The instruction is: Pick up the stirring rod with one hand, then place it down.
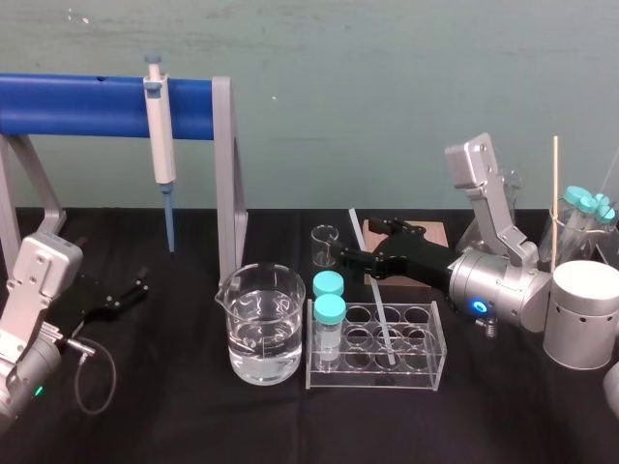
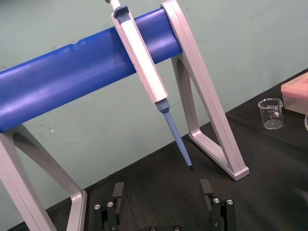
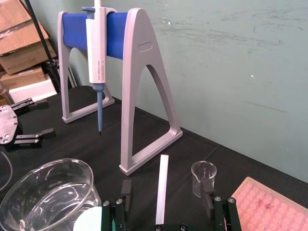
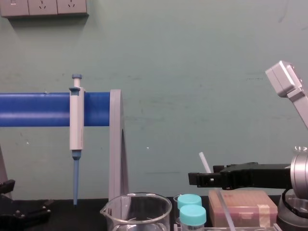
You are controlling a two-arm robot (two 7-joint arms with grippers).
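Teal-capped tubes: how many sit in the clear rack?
2, both at the rack's left end: one tube in the back row, the other just in front of it. None seems hidden.

I read the thin translucent white stirring rod (image 3: 162, 187) as smooth and frosted, glass or plastic, I can't tell which. The clear glass beaker (image 1: 285, 300) is glossy, with bright highlights on its wall. The transparent plastic tube rack (image 1: 377, 382) gleams along its edges. The black table cover (image 1: 164, 416) looks matt and cloth-like. The blue crossbar (image 1: 87, 104) has a soft satin sheen, and the grey stand leg (image 1: 229, 164) looks smooth and dull.
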